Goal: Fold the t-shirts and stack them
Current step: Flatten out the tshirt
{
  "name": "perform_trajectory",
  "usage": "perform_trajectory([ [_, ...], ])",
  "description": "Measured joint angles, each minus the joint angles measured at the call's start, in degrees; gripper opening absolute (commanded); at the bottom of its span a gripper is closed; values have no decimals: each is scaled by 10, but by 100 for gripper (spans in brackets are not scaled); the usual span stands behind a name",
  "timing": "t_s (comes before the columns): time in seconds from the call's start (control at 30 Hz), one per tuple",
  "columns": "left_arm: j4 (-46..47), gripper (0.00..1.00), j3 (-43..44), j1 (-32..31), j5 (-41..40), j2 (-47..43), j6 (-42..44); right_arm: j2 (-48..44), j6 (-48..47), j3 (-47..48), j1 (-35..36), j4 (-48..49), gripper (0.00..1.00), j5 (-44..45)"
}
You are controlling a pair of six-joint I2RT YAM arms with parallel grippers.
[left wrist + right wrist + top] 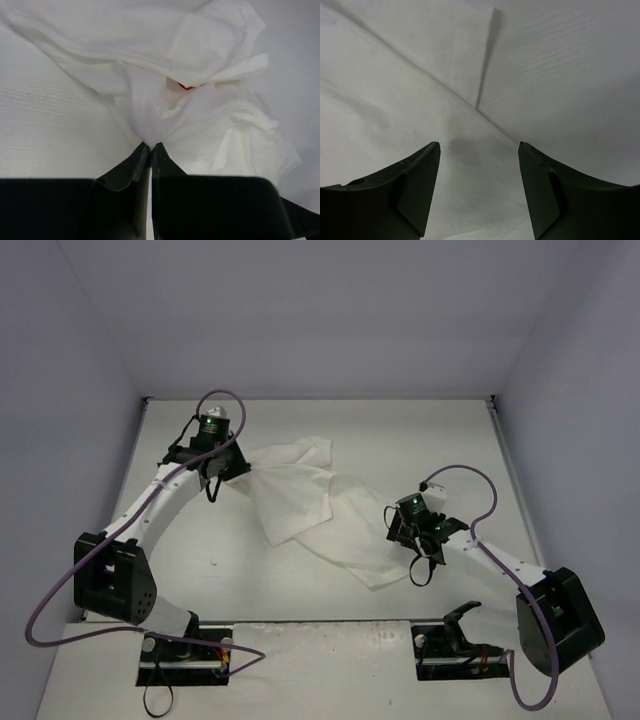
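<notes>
Pinching a thin bunch of the crumpled t-shirt (305,505) lying on the tabletop (420,430), my left fingers (141,159) could lose it if I pull; my right fingers (417,192), spread over its hem, might miss.

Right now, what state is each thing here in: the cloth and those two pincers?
white t-shirt: unfolded, crumpled, lying spread out diagonally between the two arms.
left pincer: shut, pinching a bunch of the shirt's fabric.
right pincer: open, holding nothing, poised above an edge of the shirt.
</notes>
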Motion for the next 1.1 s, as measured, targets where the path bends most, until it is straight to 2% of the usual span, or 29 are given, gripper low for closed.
perform_trajectory([
  [0.43, -71, 0, 26, 50, 83, 21, 67, 18, 21, -22, -4, 4, 66, -26],
  [0.53, -79, 0, 43, 70, 94, 22, 76, 40, 14, -8, -4, 0, 42, -25],
  [0.57, -80, 0, 48, 77, 98, 22, 78, 51, 13, 0, -4, -1, 26, -23],
  [0.67, -82, 0, 60, 95, 109, 23, 82, 93, 4, 29, -6, 2, 0, -18],
  [0.9, -89, 0, 81, 135, 135, 42, 91, 208, -65, 132, -18, 16, 0, -9],
  [1.1, -96, 0, 156, 209, 169, 101, 88, 338, -222, 312, -50, 9, 1, -4],
])
